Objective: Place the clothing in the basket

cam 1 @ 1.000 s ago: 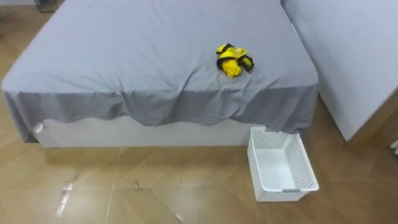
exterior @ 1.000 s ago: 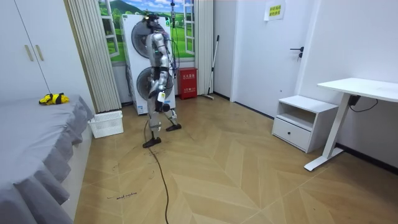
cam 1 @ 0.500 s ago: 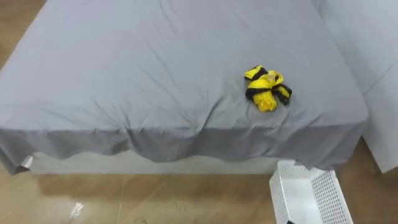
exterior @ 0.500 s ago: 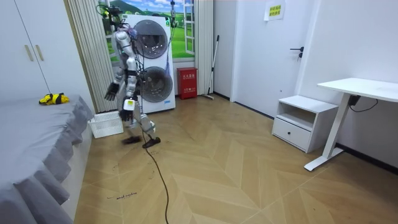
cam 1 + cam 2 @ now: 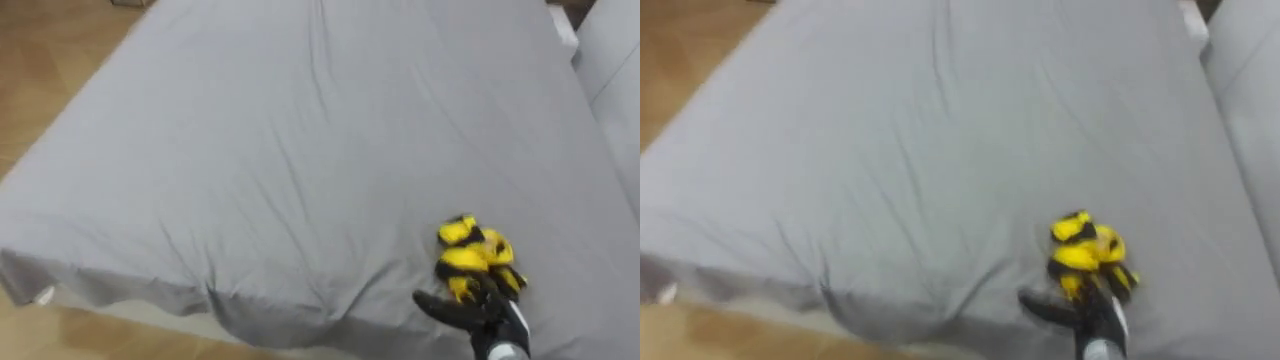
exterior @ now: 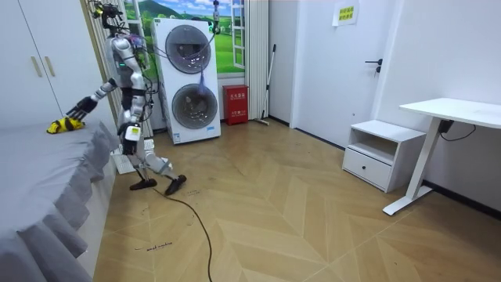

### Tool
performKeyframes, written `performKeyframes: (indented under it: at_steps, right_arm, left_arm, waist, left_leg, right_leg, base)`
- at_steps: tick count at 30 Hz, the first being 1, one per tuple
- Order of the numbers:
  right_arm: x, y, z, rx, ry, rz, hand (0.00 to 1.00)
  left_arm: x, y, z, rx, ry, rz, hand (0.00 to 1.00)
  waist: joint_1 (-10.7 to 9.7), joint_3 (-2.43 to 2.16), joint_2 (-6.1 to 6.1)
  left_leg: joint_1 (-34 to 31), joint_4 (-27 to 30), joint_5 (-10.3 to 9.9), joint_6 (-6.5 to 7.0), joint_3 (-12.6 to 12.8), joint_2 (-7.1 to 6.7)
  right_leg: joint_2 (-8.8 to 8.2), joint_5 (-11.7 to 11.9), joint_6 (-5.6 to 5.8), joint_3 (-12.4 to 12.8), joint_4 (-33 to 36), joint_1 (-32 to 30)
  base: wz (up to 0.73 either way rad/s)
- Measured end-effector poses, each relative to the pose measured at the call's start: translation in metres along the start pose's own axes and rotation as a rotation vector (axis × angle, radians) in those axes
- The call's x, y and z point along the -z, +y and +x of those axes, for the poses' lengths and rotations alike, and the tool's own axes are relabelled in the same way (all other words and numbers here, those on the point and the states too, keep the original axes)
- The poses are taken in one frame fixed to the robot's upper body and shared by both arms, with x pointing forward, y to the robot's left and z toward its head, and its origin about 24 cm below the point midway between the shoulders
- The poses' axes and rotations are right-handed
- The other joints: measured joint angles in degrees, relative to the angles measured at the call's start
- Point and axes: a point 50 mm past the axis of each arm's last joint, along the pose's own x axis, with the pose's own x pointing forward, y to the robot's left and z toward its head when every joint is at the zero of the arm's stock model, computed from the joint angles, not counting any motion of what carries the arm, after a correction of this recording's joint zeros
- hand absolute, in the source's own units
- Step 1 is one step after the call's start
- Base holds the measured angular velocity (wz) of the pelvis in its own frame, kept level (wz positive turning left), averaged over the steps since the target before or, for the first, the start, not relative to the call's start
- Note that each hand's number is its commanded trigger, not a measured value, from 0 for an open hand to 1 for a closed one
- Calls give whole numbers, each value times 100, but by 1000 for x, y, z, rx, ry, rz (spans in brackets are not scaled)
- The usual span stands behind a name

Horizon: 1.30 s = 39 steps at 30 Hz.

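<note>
I see one grey bed point(image 5: 250, 150) on a wooden floor point(image 6: 297, 211), carrying one yellow-and-black clothes bundle point(image 5: 470, 250). My right hand point(image 5: 480, 312), fingers spread, touches it. Two stacked washers point(image 6: 192, 78) stand behind.

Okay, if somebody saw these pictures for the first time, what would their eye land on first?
The bright yellow-and-black clothes bundle stands out, lying near the front right edge of the plain grey bed. The robot's right hand reaches in at its near side. In the room view, the robot leans toward the bed's edge with that arm stretched out, the stacked white washing machines behind it.
</note>
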Motion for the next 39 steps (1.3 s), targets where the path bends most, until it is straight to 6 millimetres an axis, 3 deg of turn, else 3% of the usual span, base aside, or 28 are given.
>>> performKeyframes:
  at_steps: [1, 2, 3, 4, 6, 7, 8, 9, 10, 13, 15, 18, 26, 32, 39]
  right_arm:
    - [-4, 0, 0, -1, -19, -6, 0]
    - [-6, 0, 0, 3, -27, -10, 0]
    - [-9, -2, 0, 22, -46, -11, 0]
    - [-10, -3, 0, 33, -48, -12, 0]
    - [-15, -5, 0, 58, -66, -19, 0]
    - [-18, -5, 0, 66, -78, -30, 0]
    - [-18, -5, 0, 68, -82, -42, 0]
    - [-19, -5, 0, 72, -88, -63, 0]
    - [-21, -5, 0, 76, -95, -72, 0]
    - [-30, -11, 0, 129, -143, -69, 0]
    - [-33, -14, 0, 152, -164, -66, 0]
    - [-41, -11, 2, 158, -198, -85, 0]
    - [-54, -2, 8, 139, -239, -98, 0]
    - [-48, 1, 14, 138, -201, -162, 0]
    - [-50, 11, 19, 74, -189, -194, 0]
  left_arm:
    - [1, 1, 0, -3, 9, -8, 0]
    - [2, 1, 0, -1, 15, -13, 0]
    - [3, 1, 0, 1, 25, -12, 0]
    - [4, 1, -1, 2, 27, -13, 0]
    - [4, 1, -2, -3, 22, -38, 0]
    - [4, 1, -2, -5, 21, -42, 0]
    - [5, 1, -2, -7, 21, -46, 0]
    - [8, 5, -3, -18, 28, -61, 0]
    - [8, 6, -3, -21, 30, -64, 0]
    - [10, 12, -4, -29, 46, -54, 0]
    - [14, 14, -4, -35, 64, -58, 0]
    - [9, 13, -2, -28, 59, -53, 0]
    - [6, 10, 1, -17, 83, -47, 0]
    - [4, 8, 4, -13, 103, -50, 0]
    - [-1, 6, 7, 1, 108, -47, 0]
  waist:
    - [-75, -54, -21]
    - [-143, -69, -21]
    - [-224, -67, -5]
    - [-227, -69, -6]
    - [-133, -75, -23]
    - [-134, -90, 1]
    - [-127, -97, -8]
    - [-134, -159, -40]
    - [-183, -180, -53]
    - [-343, -147, -153]
    - [-348, -135, -182]
    - [-342, -76, -205]
    - [-288, -81, -142]
    - [-220, -87, -84]
    - [-107, -76, -107]
  left_leg:
    - [-78, 192, 94, 132, -78, -19]
    - [-101, 168, 15, 141, -133, -77]
    - [-228, 26, -265, 164, -221, -239]
    - [-309, -119, -364, 164, -235, -334]
    - [-664, -1040, -417, 154, -272, -658]
    - [-844, -1522, -228, 258, -302, -757]
    - [-871, -1636, 37, 310, -321, -823]
    - [-764, -1842, 232, 458, -359, -897]
    - [-680, -1964, 268, 478, -371, -950]
    - [-384, -2389, 405, 502, -366, -1110]
    - [-341, -2484, 421, 512, -379, -1129]
    - [-380, -2520, 426, 521, -395, -1147]
    - [-580, -2570, 440, 544, -451, -1205]
    - [-703, -2593, 444, 550, -524, -1219]
    - [-791, -2607, 468, 579, -522, -1221]
  right_leg:
    - [54, -52, -15, 155, -182, 146]
    - [59, -72, -11, 211, -244, 219]
    - [54, -76, -6, 317, -334, 342]
    - [41, -76, -5, 365, -362, 369]
    - [50, -76, -4, 682, -383, 401]
    - [67, -86, 12, 812, -383, 419]
    - [72, -94, 27, 921, -380, 442]
    - [65, -117, 68, 1052, -409, 498]
    - [47, -125, 82, 1094, -420, 525]
    - [-36, -156, 133, 1095, -512, 643]
    - [-52, -163, 145, 1091, -613, 694]
    - [-76, -179, 174, 1069, -637, 653]
    - [-127, -203, 214, 945, -705, 456]
    - [-140, -207, 222, 879, -677, 367]
    - [-151, -206, 223, 867, -651, 262]
  base:
    - [-24]
    - [-12]
    - [-18]
    - [-51]
    - [-89]
    - [-78]
    - [-70]
    - [-48]
    - [-34]
    - [2]
    - [5]
    - [8]
    - [7]
    - [4]
    - [0]
